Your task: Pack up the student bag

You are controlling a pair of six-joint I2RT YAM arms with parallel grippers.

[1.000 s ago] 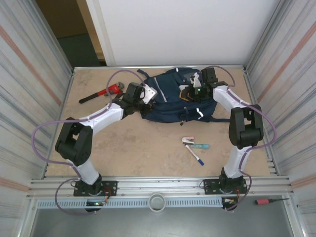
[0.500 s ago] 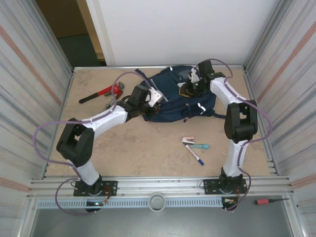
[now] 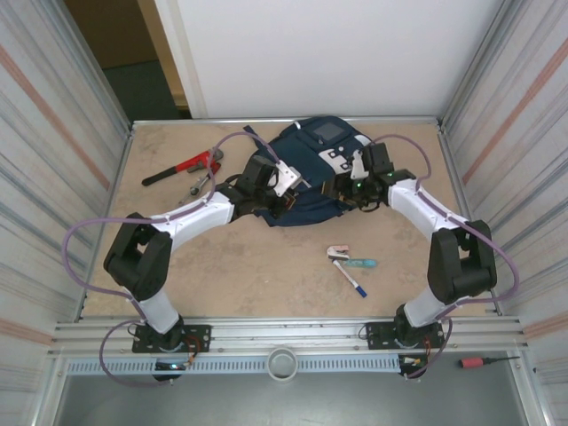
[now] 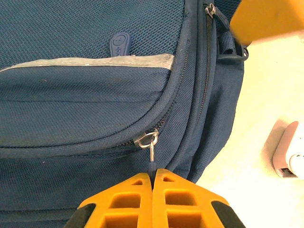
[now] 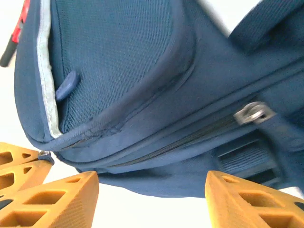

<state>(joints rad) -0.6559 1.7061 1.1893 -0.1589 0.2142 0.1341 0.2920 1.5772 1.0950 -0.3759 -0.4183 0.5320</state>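
The navy student bag (image 3: 312,151) stands bunched at the back middle of the table, its white patch panels facing up. My left gripper (image 3: 290,193) is at the bag's near left side. In the left wrist view it (image 4: 153,172) is shut on the dark pull tab of the zipper slider (image 4: 147,139) on the bag (image 4: 95,95). My right gripper (image 3: 343,187) is at the bag's near right side. In the right wrist view it (image 5: 152,190) stands open, with the bag's lower edge (image 5: 156,175) just beyond its fingers and nothing between them.
A red pipe wrench (image 3: 182,167) lies at the back left. Near the front right of the bag lie a pink-and-white item (image 3: 338,252), a teal item (image 3: 362,264) and a pen (image 3: 351,279). A red screwdriver (image 3: 484,362) rests on the frame outside the table.
My right gripper has opened, let go of the bag and drawn back towards the front. My left gripper has moved right with the zipper pull. The bag has bunched up towards the back wall.
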